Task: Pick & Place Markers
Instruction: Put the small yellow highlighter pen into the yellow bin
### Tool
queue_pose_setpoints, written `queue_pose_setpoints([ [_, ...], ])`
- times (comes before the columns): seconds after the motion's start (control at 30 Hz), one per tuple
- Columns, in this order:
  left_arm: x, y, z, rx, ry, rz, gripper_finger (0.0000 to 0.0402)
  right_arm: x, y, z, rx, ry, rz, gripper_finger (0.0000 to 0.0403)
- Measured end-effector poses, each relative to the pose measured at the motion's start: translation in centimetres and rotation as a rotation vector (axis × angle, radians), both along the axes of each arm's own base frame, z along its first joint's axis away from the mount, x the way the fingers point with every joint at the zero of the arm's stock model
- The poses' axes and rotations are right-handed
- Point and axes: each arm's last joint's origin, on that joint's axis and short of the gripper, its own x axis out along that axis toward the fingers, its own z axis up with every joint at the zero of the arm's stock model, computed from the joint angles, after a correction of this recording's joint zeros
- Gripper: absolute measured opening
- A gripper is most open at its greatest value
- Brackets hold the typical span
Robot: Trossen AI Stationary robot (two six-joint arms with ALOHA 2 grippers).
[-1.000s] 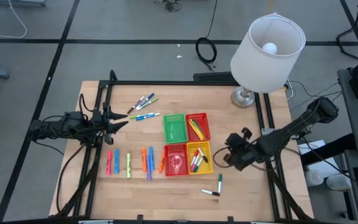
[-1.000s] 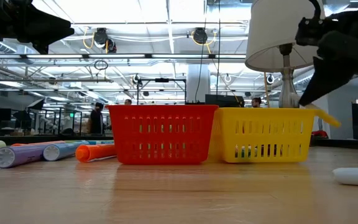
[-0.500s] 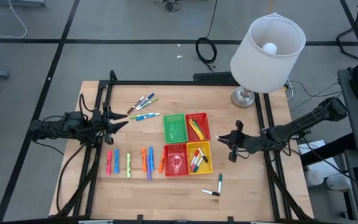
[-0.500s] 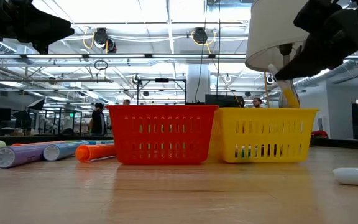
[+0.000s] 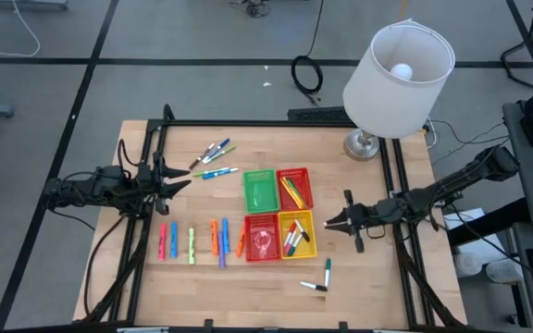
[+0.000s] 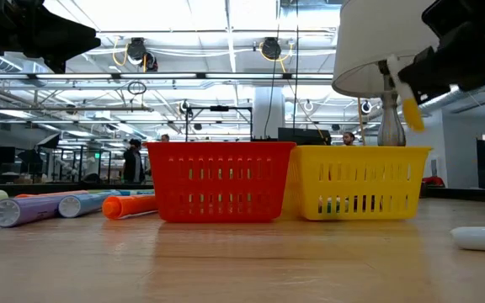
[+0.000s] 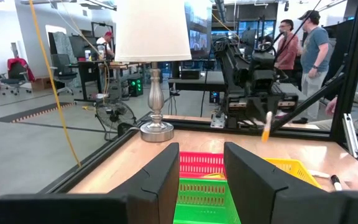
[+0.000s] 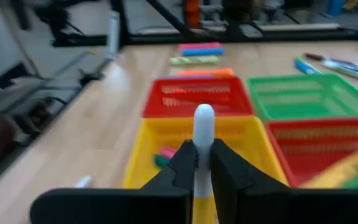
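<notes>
My right gripper [image 5: 329, 223] reaches in level from the table's right side, just right of the yellow basket [image 5: 296, 233], and is shut on a white marker [image 6: 411, 109] with a yellow cap. Other markers lie flat on the table: a row [image 5: 192, 242] on the near left, a few [image 5: 213, 153] at the far side, two [image 5: 320, 277] near the front right. More markers lie in the yellow basket and in the far red basket [image 5: 295, 188]. My left gripper [image 5: 181, 178] waits open and level over the table's left side. My right gripper pinches the marker's middle [image 8: 202, 146] between its two fingers. The fingers come level from the table's right side and lie across it. The marker stands near upright, white body [image 8: 204, 118] above the fingers, yellow cap [image 6: 413, 116] hanging below, clear of the basket.
Four baskets stand together mid-table: green [image 5: 260, 190], far red, near red [image 5: 262, 236] and yellow. A lamp [image 5: 398, 69] with a white shade stands at the far right corner. Black frame rails [image 5: 391, 185] run along the table's sides. People stand beyond the table [image 7: 303, 43].
My right gripper has tipped up from pointing steeply down to nearly level and has rolled, staying shut on the marker. The marker, which slanted low by the yellow basket's rim, has swung near upright and risen clear above the basket.
</notes>
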Motion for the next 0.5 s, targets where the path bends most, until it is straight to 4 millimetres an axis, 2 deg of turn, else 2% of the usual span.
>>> queue_pose_setpoints([
  [0.3,0.0,0.0,0.0,0.0,0.0,0.0,0.0134,0.3,0.2,0.4,0.006,-0.057,0.041,0.0018],
  [0.5,0.0,0.0,0.0,0.0,0.001,0.0,0.0134,1.3,0.6,0.2,-0.002,-0.101,0.029,0.0018],
])
